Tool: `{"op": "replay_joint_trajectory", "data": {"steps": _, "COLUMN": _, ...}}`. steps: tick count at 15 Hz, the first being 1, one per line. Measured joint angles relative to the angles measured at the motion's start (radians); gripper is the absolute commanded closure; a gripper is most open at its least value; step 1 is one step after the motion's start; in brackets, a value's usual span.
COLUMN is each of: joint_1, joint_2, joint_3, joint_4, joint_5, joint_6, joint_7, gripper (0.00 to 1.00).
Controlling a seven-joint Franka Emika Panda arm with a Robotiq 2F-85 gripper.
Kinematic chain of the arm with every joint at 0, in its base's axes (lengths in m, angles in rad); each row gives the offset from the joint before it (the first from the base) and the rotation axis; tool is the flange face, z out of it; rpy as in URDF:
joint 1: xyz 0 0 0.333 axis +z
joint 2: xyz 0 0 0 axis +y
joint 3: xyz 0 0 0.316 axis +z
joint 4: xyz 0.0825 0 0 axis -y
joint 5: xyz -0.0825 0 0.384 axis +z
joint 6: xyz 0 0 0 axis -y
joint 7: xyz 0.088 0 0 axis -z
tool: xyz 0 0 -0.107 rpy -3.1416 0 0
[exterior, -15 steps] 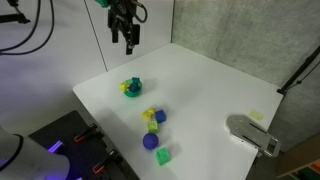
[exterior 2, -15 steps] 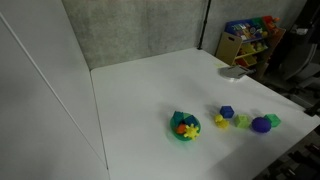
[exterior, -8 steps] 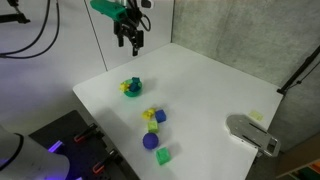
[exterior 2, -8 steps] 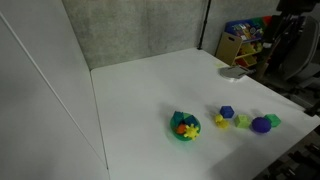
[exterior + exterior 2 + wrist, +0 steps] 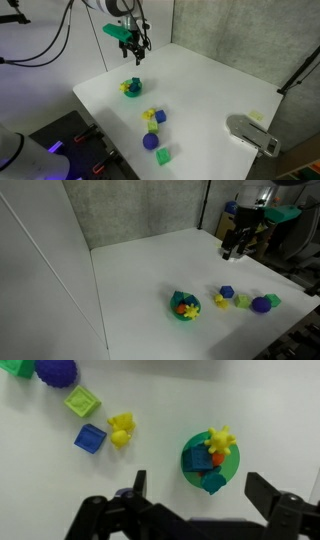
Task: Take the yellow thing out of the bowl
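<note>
Because the yellow block (image 5: 219, 439) looks like a small knobby plastic toy, it should be light, stiff and a little slick. It sits at the upper edge of the green bowl (image 5: 187, 461), right of centre in the wrist view, touching an orange piece (image 5: 200, 461). Pinching across its body seems best. The jaws hang spread wide and empty above the tabletop (image 5: 285, 410).

Small, bright yellow, knobbly plastic toy piece (image 5: 219, 440) is sitting inside the small round shallow green bowl (image 5: 233, 462). In the wrist view it's tucked right up against the rim on the upper side, its stubby prongs reaching out to the lip. The bowl stands upright, mouth open upward, flat on the white table (image 5: 160, 420), and in both exterior views it's clear of the table's edges, with the yellow showing just above the green wall
</note>
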Motion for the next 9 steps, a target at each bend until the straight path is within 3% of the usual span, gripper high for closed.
{"op": "replay_joint_trajectory", "data": {"steps": 9, "joint_1": 0.041, "joint_2": 0.257, "joint_3": 0.054, "joint_4": 0.027, "joint_5": 0.15, "joint_6": 0.198, "joint_7": 0.014, "gripper": 0.0}}
